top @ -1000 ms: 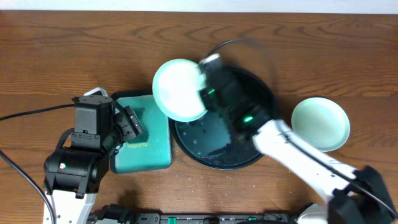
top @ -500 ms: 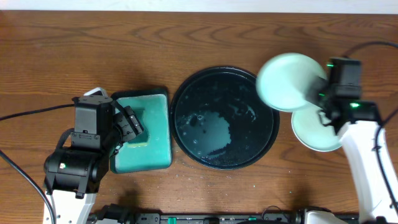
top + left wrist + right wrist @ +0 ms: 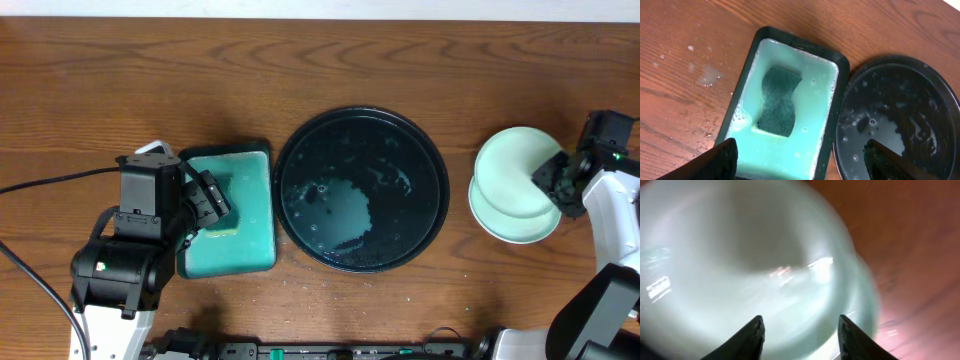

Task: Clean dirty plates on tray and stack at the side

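The black tray (image 3: 360, 130) sits mid-table, wet with suds and bare of plates; it also shows in the left wrist view (image 3: 900, 115). At the right, on the wood, a pale mint plate (image 3: 512, 165) lies slightly offset on a second plate (image 3: 510, 228); a third plate cannot be made out. My right gripper (image 3: 556, 180) is at the top plate's right rim. In the blurred right wrist view its fingers (image 3: 800, 335) stand apart over the plate (image 3: 740, 255). My left gripper (image 3: 207, 200) is open and empty above the teal tray.
A teal rectangular tray (image 3: 240, 250) of soapy water lies left of the black tray, with a dark green sponge (image 3: 780, 102) in it. Water drops spot the wood (image 3: 705, 75) to its left. A black cable (image 3: 50, 180) runs off the left edge.
My right arm has swung the plate from the tray's left rim across to the right and brought it down onto the plate lying there. The left arm has not moved.
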Tool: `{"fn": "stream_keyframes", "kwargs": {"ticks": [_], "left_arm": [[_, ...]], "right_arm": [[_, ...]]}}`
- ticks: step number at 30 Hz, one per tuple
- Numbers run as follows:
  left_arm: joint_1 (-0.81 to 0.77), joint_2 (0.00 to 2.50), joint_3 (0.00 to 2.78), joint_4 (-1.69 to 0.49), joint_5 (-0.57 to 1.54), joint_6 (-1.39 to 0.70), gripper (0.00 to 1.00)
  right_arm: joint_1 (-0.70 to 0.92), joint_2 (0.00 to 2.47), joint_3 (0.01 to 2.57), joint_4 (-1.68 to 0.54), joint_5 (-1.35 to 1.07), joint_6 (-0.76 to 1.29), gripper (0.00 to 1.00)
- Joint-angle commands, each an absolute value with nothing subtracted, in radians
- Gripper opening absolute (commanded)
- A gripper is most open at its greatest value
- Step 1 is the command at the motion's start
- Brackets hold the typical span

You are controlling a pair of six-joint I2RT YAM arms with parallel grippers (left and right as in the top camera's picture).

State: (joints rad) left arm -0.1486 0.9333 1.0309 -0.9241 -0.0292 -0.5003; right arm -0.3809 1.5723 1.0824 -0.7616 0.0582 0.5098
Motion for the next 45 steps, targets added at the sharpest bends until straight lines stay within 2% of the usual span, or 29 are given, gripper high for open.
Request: {"fn": "stream_keyframes", "kwargs": {"ticks": [1,6,7,9,10,16,21,34,42,45], "left_arm": [[-0.145,0.933,1.057,-0.927,-0.033,-0.509,0.81],[-0.145,0.933,1.057,-0.927,-0.033,-0.509,0.81],[-0.145,0.933,1.057,-0.927,-0.033,-0.509,0.81],[-0.145,0.933,1.057,-0.927,-0.034,-0.509,0.81],[-0.145,0.933,1.057,-0.927,-0.033,-0.509,0.81],[-0.145,0.933,1.057,-0.927,-0.034,-0.509,0.81],[-0.145,0.933,1.057,-0.927,-0.033,-0.509,0.81],[-0.145,0.933,1.057,-0.927,-0.033,-0.509,0.81],[-0.145,0.933,1.057,-0.927,-0.034,-0.509,0.81],[-0.145,0.933,1.057,-0.927,-0.034,-0.509,0.81]], "right_arm": [[-0.346,1.495,1.083,-0.778,-0.21,0.446,0.47],[-0.244,1.331,1.083,-0.758,-0.301,0.332,0.48],[-0.218,1.296,1.083,-0.752,-0.277,0.326,0.4],[-0.168,1.237,1.083,-0.747,-0.203,0.328,0.06],[-0.144,1.217,1.083,-0.747,-0.151,0.329,0.01],[-0.092,1.237,1.072,-0.791,0.186,0.513,0.01],[-0.093,1.365,1.033,-0.77,0.26,0.63,0.01],[-0.093,1.703,1.033,-0.828,0.239,0.63,0.01],[-0.09,1.634,1.033,-1.02,-0.049,0.46,0.03],[-0.09,1.55,1.033,-1.043,-0.065,0.447,0.06]]}}
